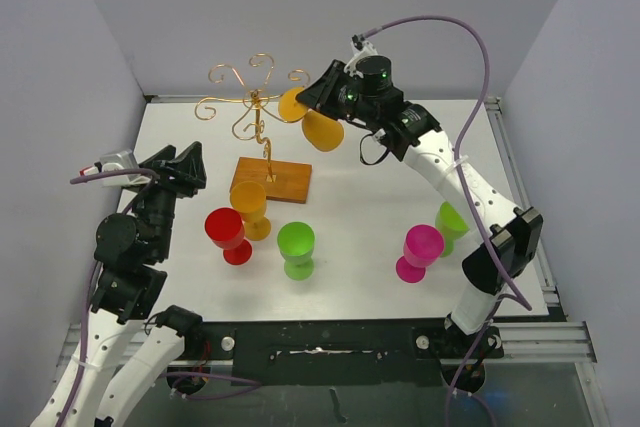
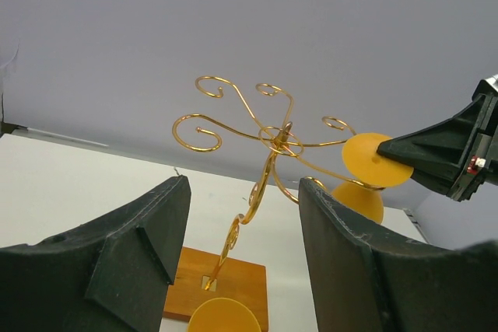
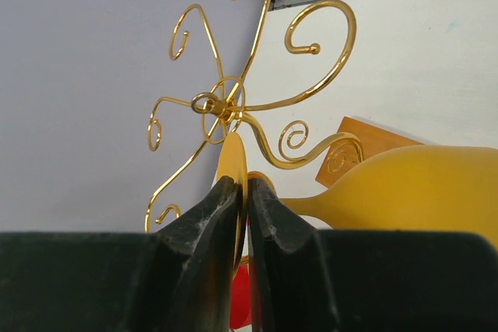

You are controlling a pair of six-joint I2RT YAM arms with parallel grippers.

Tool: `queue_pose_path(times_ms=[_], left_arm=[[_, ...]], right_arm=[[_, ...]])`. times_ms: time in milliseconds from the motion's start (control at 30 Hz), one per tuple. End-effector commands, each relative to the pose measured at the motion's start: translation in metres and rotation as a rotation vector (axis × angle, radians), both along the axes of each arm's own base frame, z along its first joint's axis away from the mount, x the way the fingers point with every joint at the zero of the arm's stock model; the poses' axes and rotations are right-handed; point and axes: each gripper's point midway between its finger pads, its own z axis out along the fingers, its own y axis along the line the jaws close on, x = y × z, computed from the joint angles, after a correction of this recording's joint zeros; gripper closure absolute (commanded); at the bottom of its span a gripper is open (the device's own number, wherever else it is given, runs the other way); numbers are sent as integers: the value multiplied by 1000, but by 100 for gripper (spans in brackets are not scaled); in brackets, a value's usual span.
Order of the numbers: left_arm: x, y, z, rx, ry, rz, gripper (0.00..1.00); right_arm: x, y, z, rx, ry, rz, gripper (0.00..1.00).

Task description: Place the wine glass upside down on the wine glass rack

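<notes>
Right wrist view: pinching the yellow wine glass [image 3: 405,192] by its flat foot in the nearly shut right hand [image 3: 242,192], hanging it upside down on the wine glass rack [image 3: 214,104], likely needing a gentle letting go next.

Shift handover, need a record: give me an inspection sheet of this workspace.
Surface: white table, glasses spread over it.
Job's things: rack upright; yellow glass tilted, bowl below foot, foot at a rack arm.
Clutter: orange glass, red glass, green glass, pink glass, lime glass, all standing.
Grippers: left gripper open, empty; right gripper shut on yellow glass.
Cables: purple cable arching over right arm.
Surroundings: grey walls.
</notes>
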Motion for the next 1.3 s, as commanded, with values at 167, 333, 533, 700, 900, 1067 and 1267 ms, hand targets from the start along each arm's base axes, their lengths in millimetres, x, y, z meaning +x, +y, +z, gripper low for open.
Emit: queue_pose_path(times_ms=[167, 333, 533, 700, 900, 1067, 1267], left_arm=[[-2, -2, 15, -25, -53, -17, 44], [-2, -1, 15, -18, -54, -14, 44], [0, -4, 16, -5, -51, -24, 44], [2, -9, 20, 40, -39, -45, 42], [1, -26, 25, 73, -44, -129, 39], [-2, -44, 25, 121, -61, -226, 37], [-14, -66, 22, 175, -117, -356, 36]], right_arm=[[17, 0, 21, 39, -68, -3, 85], [23, -5, 16, 25, -65, -11, 76], [22, -14, 21, 4, -114, -5, 49], [17, -43, 47, -20, -191, -17, 38], [-1, -108, 31, -161, -211, -137, 34], [-33, -176, -21, -378, -124, -318, 35], [-85, -245, -83, -588, 42, -489, 38]])
